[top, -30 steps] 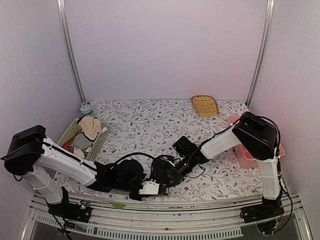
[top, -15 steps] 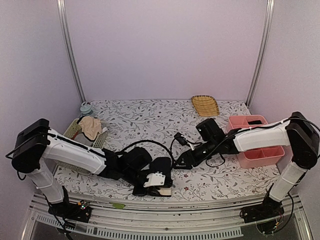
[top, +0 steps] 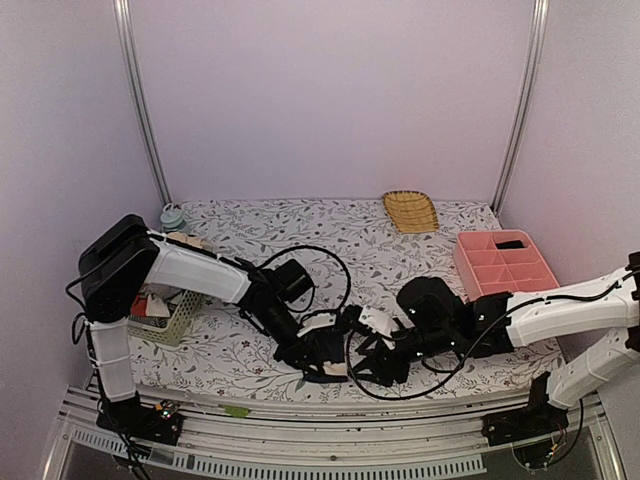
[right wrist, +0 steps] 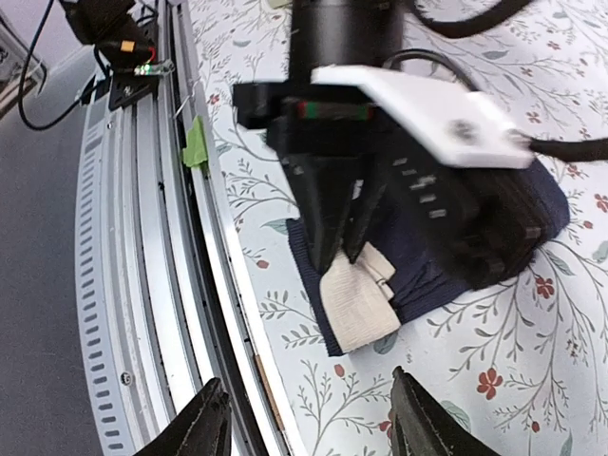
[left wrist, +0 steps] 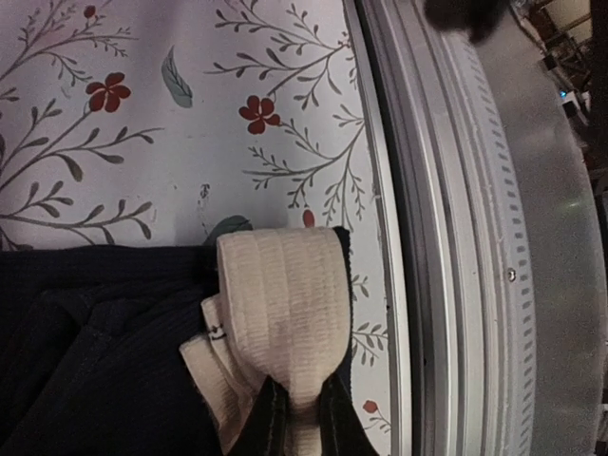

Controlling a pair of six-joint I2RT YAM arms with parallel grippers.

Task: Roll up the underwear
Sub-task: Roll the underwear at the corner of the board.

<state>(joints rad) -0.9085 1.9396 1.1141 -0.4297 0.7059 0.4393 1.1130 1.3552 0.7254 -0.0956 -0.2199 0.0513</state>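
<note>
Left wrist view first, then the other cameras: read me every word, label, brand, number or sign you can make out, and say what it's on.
No text can be read in any view.
Tag on the beige waistband of the underwear: one dark mark, too small to read.
Green tape on the rail: blank.

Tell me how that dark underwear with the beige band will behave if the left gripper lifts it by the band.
Probably floppy: the underwear lies in soft folds, so it would likely drape and unfold below the left gripper. The ribbed beige band looks textured, so slipping out of the pinch seems unlikely. The cloth looks thin, so it is probably light.
</note>
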